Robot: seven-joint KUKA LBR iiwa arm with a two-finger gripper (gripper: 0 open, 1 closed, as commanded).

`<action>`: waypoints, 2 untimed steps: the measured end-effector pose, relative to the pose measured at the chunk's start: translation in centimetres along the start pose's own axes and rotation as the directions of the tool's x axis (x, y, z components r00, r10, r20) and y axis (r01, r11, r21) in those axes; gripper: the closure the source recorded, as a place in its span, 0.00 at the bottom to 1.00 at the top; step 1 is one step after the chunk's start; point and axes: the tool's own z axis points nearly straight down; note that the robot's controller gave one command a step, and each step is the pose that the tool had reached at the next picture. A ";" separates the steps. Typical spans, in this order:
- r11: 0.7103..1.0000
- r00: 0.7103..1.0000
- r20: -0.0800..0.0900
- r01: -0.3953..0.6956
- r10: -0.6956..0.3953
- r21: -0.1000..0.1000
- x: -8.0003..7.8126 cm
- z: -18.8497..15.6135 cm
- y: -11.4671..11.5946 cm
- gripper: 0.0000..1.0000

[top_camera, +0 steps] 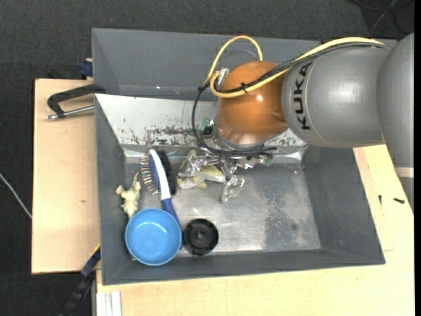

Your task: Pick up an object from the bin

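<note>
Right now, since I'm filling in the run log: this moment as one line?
claw: low, back middle of bin | nearest: crumpled silvery thing | front-left: blue bowl, black cap

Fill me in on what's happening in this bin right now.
The KUKA arm reaches in from the right, and its gripper is low over the middle of the grey bin, right by a crumpled pale, silvery thing near the back wall. Whether it has hold of that thing cannot be told. To the left lie a blue-handled brush and a small cream figure. At the front sit a blue bowl and a black round cap.
</note>
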 end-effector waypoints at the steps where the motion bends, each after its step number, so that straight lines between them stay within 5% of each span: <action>1: 1.000 1.000 0.011 0.000 0.000 0.005 -0.4 -0.3 0.0 1.00; 2: 0.998 0.998 -0.006 0.055 -0.055 -0.002 2.1 -15.6 2.0 1.00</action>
